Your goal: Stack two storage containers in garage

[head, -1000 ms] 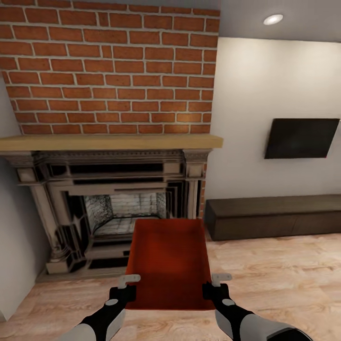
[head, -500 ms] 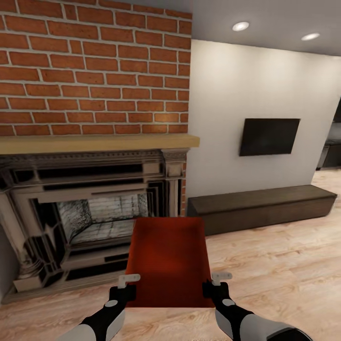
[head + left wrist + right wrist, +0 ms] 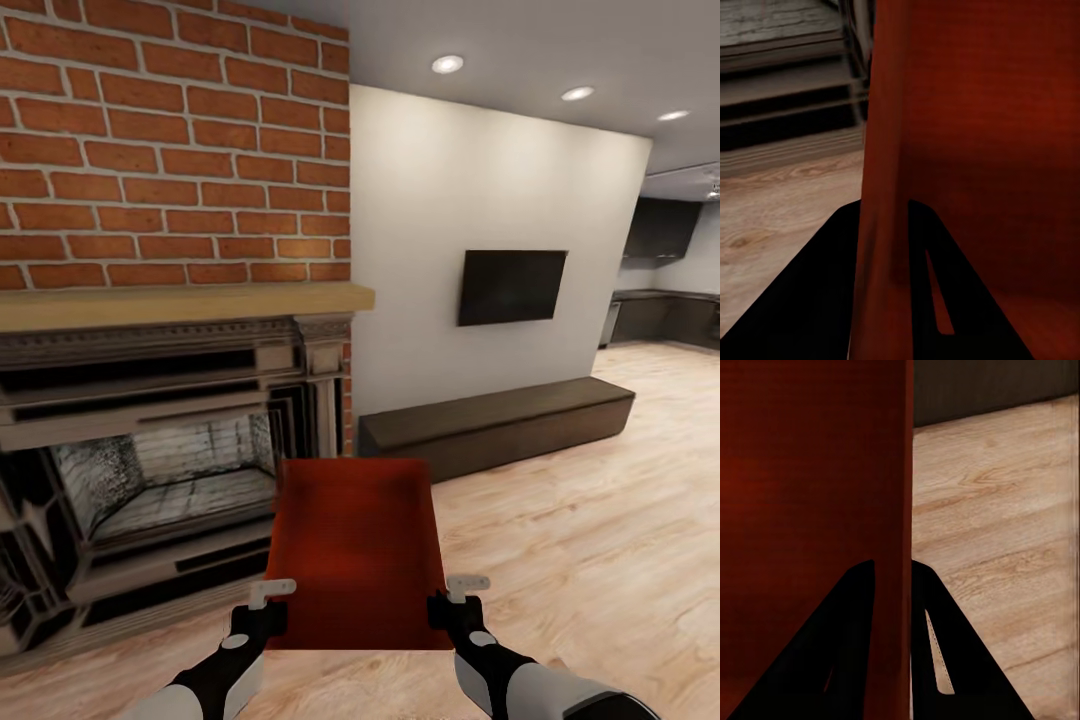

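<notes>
I hold one orange-red storage container (image 3: pixel 355 550) out in front of me, above the light wood plank flooring (image 3: pixel 600 540) of the living room. My left gripper (image 3: pixel 266 612) is shut on its left wall (image 3: pixel 881 225), one finger on each side. On the right wall (image 3: pixel 894 585) my right gripper (image 3: pixel 447 610) is shut the same way. The bin is open-topped and looks empty. The second container is out of view.
The red brick fireplace (image 3: pixel 150 420) with a wooden mantel stands close on the left. A long dark low cabinet (image 3: pixel 500 425) runs along the white wall under a wall-mounted TV (image 3: pixel 512 286). Far right, the plank floor leads toward a dark kitchen area (image 3: pixel 665 310).
The whole view has swung to the right: fireplace, cabinet and TV slid left and the kitchen area came into sight. The container and both grippers keep the same place in front of me.
</notes>
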### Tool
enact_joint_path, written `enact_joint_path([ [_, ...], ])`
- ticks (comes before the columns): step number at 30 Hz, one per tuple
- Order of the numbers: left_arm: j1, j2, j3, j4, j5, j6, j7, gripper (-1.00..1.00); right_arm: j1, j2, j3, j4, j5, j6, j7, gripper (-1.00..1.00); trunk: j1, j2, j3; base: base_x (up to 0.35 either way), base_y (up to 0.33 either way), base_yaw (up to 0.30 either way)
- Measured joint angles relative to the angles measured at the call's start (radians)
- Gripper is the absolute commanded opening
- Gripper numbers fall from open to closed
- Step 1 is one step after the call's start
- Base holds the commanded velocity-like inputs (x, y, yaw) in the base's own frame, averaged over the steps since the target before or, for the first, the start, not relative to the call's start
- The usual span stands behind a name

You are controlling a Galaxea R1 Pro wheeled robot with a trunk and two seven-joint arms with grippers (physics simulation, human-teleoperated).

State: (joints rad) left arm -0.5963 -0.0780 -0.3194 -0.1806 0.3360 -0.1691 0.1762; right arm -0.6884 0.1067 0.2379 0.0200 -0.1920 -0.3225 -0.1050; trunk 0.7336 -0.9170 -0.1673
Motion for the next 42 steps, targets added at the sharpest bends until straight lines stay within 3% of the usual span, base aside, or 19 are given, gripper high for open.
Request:
enact_joint_path([
  [42, 0.000, 0.000, -0.001, 0.001, 0.002, -0.002, 0.000, -1.00, 0.000, 0.000, 0.001, 0.000, 0.000, 0.000, 0.000, -1.00, 0.000, 0.000, 0.000, 0.000, 0.000, -0.282],
])
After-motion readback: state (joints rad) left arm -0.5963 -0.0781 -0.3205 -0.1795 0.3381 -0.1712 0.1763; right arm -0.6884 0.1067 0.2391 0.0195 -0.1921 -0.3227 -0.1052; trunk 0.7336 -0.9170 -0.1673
